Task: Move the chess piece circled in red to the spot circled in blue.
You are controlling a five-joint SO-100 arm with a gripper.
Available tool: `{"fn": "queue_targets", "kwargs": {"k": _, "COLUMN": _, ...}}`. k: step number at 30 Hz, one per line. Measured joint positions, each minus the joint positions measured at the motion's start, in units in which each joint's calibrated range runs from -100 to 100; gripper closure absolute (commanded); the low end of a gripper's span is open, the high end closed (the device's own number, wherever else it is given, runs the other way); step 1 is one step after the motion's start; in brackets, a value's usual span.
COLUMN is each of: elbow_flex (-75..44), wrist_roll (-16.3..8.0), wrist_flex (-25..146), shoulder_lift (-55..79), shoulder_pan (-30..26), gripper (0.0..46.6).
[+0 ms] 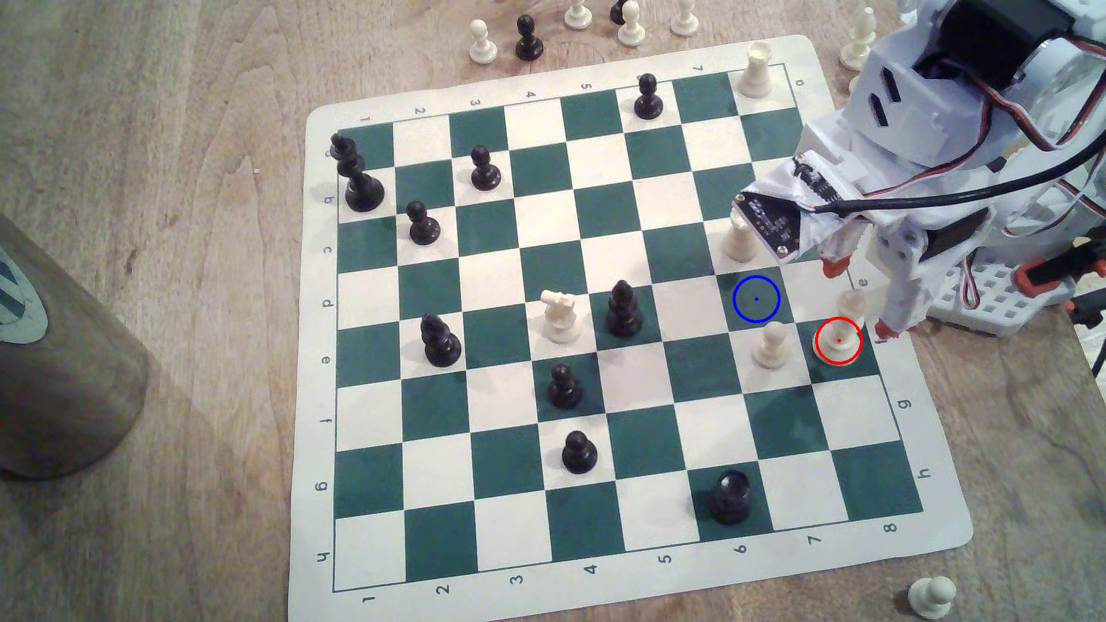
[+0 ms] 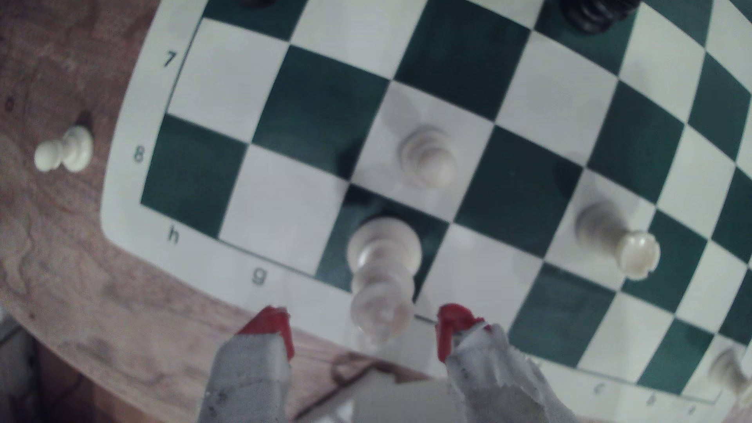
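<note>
The gripper (image 2: 363, 325) hangs low — its red-tipped fingers (image 2: 272, 325) spread apart.
</note>
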Motion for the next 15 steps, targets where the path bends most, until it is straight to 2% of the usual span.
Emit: {"fn": "queue_targets", "kwargs": {"k": 15, "elbow_flex": 4.07, "wrist_roll": 0.05, "wrist_flex": -3.35, "shoulder_lift": 4.27, "shoulder_pan": 0.0, "gripper": 27.0}}
